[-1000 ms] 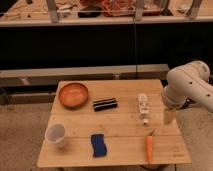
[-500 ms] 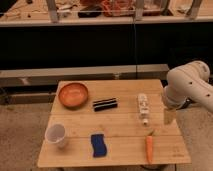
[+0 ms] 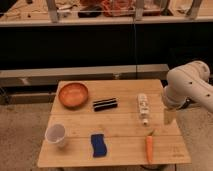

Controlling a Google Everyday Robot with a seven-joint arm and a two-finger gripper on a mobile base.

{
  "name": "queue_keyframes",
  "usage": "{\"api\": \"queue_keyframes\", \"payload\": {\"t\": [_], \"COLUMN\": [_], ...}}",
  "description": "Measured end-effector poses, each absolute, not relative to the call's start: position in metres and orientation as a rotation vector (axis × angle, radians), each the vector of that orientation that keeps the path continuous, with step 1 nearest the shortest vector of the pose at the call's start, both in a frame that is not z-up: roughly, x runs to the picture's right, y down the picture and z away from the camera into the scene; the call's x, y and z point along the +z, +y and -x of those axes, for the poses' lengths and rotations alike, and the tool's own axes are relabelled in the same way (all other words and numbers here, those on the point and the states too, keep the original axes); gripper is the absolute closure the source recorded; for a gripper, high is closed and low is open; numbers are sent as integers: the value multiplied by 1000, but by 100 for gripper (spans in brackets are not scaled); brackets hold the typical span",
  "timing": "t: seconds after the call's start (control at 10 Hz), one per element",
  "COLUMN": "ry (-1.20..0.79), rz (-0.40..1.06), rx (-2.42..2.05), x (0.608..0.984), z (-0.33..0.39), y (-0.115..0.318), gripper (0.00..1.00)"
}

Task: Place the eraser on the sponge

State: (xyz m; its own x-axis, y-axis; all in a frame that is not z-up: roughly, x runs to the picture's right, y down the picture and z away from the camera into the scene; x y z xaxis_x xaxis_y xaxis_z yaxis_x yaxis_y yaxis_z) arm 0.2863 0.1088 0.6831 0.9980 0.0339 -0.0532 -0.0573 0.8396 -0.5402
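While the eraser (image 3: 105,104) sits between the orange bowl (image 3: 73,94) and white tube (image 3: 143,107), the sponge (image 3: 98,145) lies apart, nearer the front. The gripper (image 3: 170,116) hangs by the right edge of the table (image 3: 125,131), and I can't tell if it's open or closed.

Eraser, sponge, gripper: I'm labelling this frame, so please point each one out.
Eraser (image 3: 105,104), camera view, middle of its striped top.
Sponge (image 3: 98,145), camera view, centre of its blue face.
Gripper (image 3: 169,120), camera view, its lower end, at the far right.
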Motion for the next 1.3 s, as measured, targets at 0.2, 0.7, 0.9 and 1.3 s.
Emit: {"api": "queue_keyframes", "payload": {"t": [0.2, 0.7, 0.9, 1.3], "ry": [44, 29, 25, 17], "rz": [550, 472, 452, 412], "rx": [23, -89, -141, -219], "x": [687, 709, 719, 735], "z": [-282, -242, -227, -197], "y": [103, 75, 65, 51], "gripper": [20, 20, 20, 20]}}
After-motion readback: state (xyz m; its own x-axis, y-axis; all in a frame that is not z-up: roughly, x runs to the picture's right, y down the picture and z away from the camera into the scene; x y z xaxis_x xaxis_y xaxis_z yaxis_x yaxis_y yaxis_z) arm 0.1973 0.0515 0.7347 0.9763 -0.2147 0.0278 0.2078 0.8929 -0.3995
